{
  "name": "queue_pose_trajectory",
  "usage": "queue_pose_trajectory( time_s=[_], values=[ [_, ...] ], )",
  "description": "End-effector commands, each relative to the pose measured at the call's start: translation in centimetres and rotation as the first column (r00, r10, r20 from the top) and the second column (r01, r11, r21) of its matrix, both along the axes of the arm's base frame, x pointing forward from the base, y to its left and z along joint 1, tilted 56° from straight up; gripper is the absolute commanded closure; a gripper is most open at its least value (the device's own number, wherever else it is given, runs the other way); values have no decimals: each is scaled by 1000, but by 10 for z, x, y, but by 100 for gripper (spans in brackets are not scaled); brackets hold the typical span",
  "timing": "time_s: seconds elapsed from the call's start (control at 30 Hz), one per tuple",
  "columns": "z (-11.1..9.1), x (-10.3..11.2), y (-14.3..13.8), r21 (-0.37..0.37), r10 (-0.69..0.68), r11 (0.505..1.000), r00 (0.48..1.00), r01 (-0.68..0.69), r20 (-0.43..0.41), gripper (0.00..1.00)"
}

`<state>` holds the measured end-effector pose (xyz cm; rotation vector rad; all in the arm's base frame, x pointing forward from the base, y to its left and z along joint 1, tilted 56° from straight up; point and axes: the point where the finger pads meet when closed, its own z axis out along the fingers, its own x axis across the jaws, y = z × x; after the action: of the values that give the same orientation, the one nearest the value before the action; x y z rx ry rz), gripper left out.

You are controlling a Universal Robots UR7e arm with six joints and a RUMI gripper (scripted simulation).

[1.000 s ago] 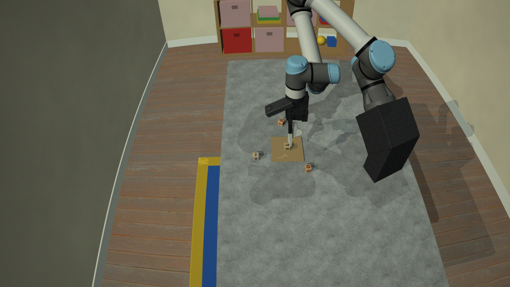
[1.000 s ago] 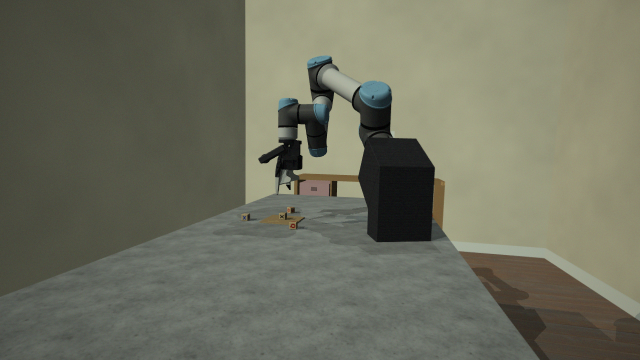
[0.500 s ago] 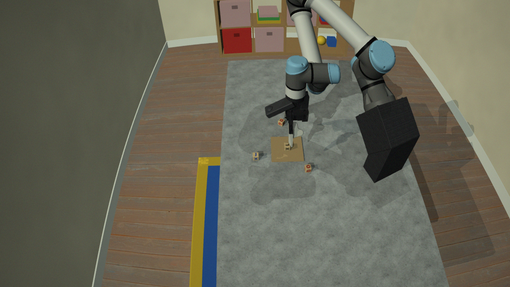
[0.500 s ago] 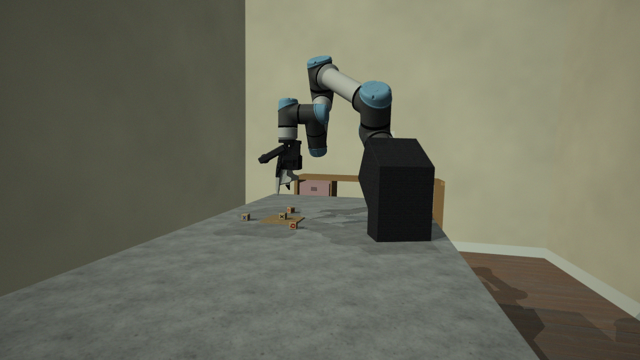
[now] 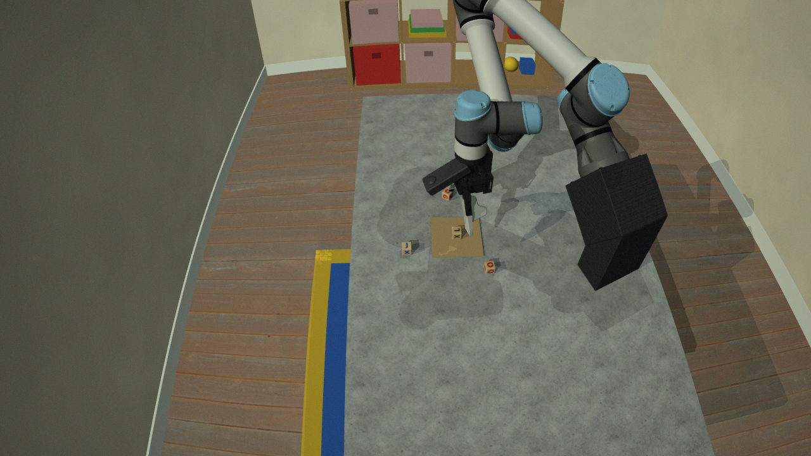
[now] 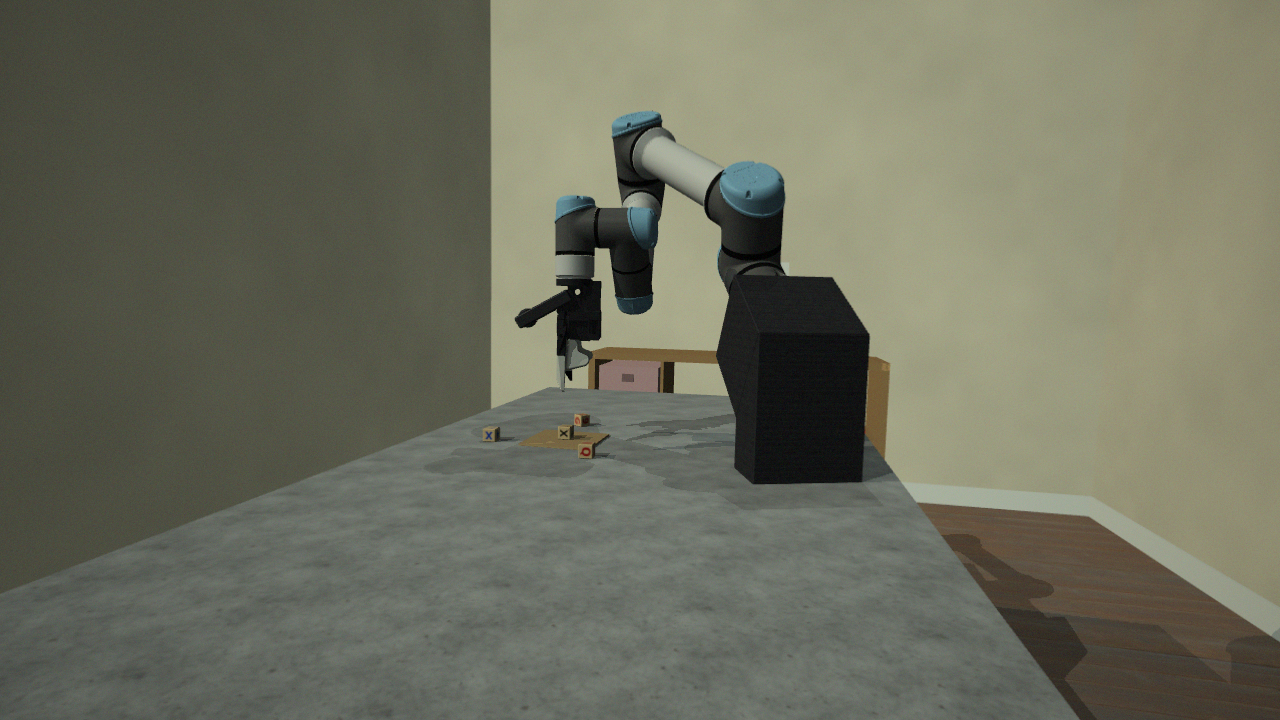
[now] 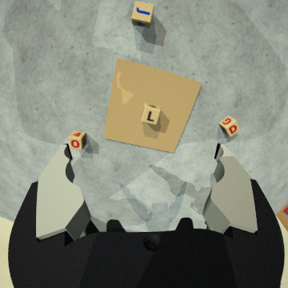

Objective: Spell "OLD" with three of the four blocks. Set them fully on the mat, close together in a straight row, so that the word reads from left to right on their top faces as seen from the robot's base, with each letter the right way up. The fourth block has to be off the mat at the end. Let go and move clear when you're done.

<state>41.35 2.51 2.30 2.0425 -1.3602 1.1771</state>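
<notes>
A tan mat [image 5: 445, 247] [image 6: 540, 440] [image 7: 132, 116] lies on the grey table. The L block [image 5: 457, 231] [image 6: 564, 431] [image 7: 151, 115] stands on it, near the middle, with a black L on top. The J block [image 5: 406, 247] [image 6: 490, 434] [image 7: 142, 14], the O block [image 5: 490, 266] [image 6: 586, 450] [image 7: 77, 141] and the D block [image 5: 447, 194] [image 6: 581, 419] [image 7: 229, 126] stand off the mat on three sides. My gripper [image 5: 468, 227] [image 6: 568, 371] [image 7: 144, 145] is open and empty. It hangs well above the mat's edge, clear of the L block.
The arm's black base box [image 5: 618, 221] [image 6: 796, 376] stands on the table to the right of the blocks. A shelf with coloured bins [image 5: 396, 45] is at the back wall. A yellow and blue strip [image 5: 331, 340] lies on the floor by the table's left edge.
</notes>
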Motion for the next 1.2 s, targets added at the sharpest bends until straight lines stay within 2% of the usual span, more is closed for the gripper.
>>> queue_pose_trajectory(
  time_s=[0.0,0.2,0.27,0.37,0.77,0.83,0.9,1.17],
  values=[
    [-6,-1,4,-49,75,996,993,-80,-96,0],
    [-13,-3,8,-97,146,981,967,-169,-207,0],
    [-13,-3,8,-97,146,981,967,-169,-207,0],
    [-18,-4,11,-124,190,965,940,-233,-284,0],
    [-32,-9,17,-169,285,895,821,-412,-495,0],
    [-32,-9,17,-169,285,895,821,-412,-495,0],
    [-36,-11,19,-173,304,868,775,-465,-554,0],
    [-44,-15,23,-169,331,801,659,-575,-675,0]
  ],
)
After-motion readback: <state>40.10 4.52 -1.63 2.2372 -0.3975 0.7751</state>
